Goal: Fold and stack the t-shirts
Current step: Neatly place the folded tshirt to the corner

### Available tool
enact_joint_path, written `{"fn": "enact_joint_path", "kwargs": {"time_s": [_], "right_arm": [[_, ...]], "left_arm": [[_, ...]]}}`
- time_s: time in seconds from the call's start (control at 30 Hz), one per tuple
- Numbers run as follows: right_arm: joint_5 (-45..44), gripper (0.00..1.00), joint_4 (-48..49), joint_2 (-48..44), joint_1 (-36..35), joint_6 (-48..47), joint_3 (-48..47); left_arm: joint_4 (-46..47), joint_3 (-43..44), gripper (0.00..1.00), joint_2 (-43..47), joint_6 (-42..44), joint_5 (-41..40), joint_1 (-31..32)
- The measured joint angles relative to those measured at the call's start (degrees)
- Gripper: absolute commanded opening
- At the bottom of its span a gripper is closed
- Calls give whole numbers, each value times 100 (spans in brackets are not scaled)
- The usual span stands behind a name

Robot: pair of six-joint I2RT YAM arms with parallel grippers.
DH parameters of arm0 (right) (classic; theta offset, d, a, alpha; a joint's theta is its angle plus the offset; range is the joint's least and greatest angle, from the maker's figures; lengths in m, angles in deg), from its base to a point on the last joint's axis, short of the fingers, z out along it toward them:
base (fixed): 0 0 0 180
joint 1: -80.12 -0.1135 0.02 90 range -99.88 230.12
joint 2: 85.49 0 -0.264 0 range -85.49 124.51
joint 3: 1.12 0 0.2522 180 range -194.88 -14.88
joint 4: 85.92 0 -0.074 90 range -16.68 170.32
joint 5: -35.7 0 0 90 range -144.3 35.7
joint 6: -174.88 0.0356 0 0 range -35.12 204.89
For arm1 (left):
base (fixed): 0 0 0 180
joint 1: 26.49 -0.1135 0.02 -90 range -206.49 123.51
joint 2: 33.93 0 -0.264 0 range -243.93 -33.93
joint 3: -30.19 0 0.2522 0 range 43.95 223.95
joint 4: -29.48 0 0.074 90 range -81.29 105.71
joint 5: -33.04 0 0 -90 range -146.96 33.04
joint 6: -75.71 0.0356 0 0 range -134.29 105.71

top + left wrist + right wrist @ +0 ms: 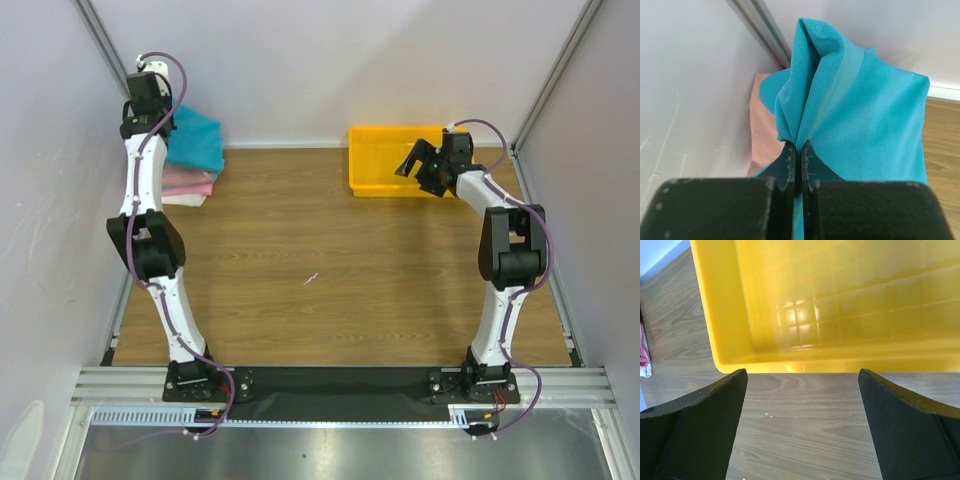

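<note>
A teal t-shirt [196,140] lies on top of a stack with a pink shirt [188,181] and a white one beneath, at the table's far left corner. My left gripper [150,105] is shut on a pinched ridge of the teal t-shirt [860,120], lifting the cloth into a peak; the pink shirt [762,125] shows beneath it. My right gripper [418,165] is open and empty, low over the table just in front of the yellow bin [385,160]. In the right wrist view its fingers [700,425] frame bare wood below the bin's rim [840,360].
The yellow bin [840,295] is empty, standing at the back right. White walls and a metal corner post [760,27] close in behind the stack. A small white speck [311,279] lies mid-table.
</note>
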Motion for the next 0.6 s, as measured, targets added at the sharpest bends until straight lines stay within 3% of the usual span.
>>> {"fn": "enact_joint_path", "kwargs": {"time_s": [0.37,0.47,0.53,0.57,0.6], "right_arm": [[11,100,-120,184,-2,46,-348],[7,100,-153,238,-2,48,-442],[9,100,-192,260,-7,50,-483],[9,100,-227,284,-7,48,-527],[11,100,-284,334,-13,48,-608]], "left_arm": [[457,4,4,-435,103,92,-468],[533,0,18,-662,157,68,-516],[612,0,41,-804,219,4,-514],[669,0,58,-870,214,-44,-509],[688,0,65,-911,223,-83,-507]]}}
